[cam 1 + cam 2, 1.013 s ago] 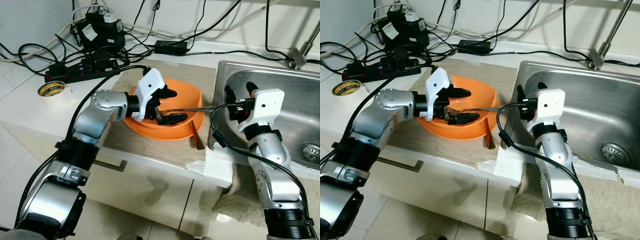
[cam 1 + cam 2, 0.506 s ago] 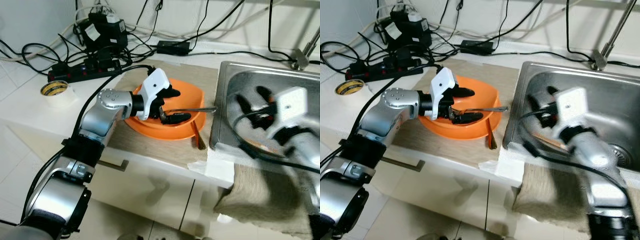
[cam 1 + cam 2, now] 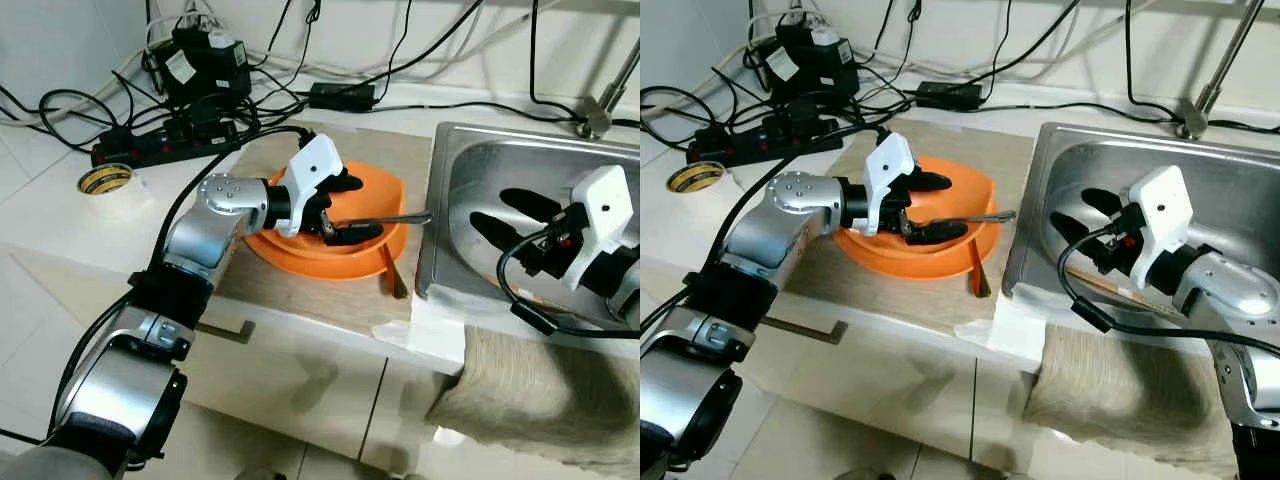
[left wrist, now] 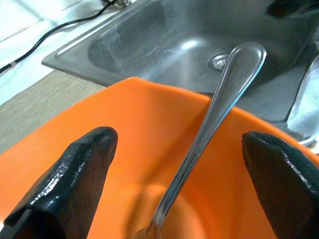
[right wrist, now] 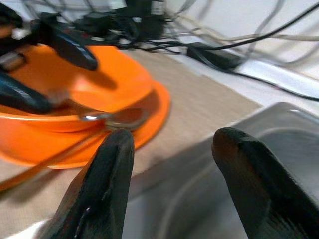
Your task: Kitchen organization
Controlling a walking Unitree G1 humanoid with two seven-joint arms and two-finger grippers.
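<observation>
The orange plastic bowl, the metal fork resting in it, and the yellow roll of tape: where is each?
orange plastic bowl (image 3: 385, 203): left eye view, far rim.
metal fork (image 3: 385, 218): left eye view, mid-handle.
yellow roll of tape (image 3: 104, 180): left eye view, top ring.

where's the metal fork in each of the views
Left eye view: fork lies across the orange bowl, handle toward the sink.
Right eye view: same, at centre.
Left wrist view: handle runs up between the left hand's fingers.
Right wrist view: blurred handle tip at the bowl's rim.
Shared landmark: the orange bowl.
</observation>
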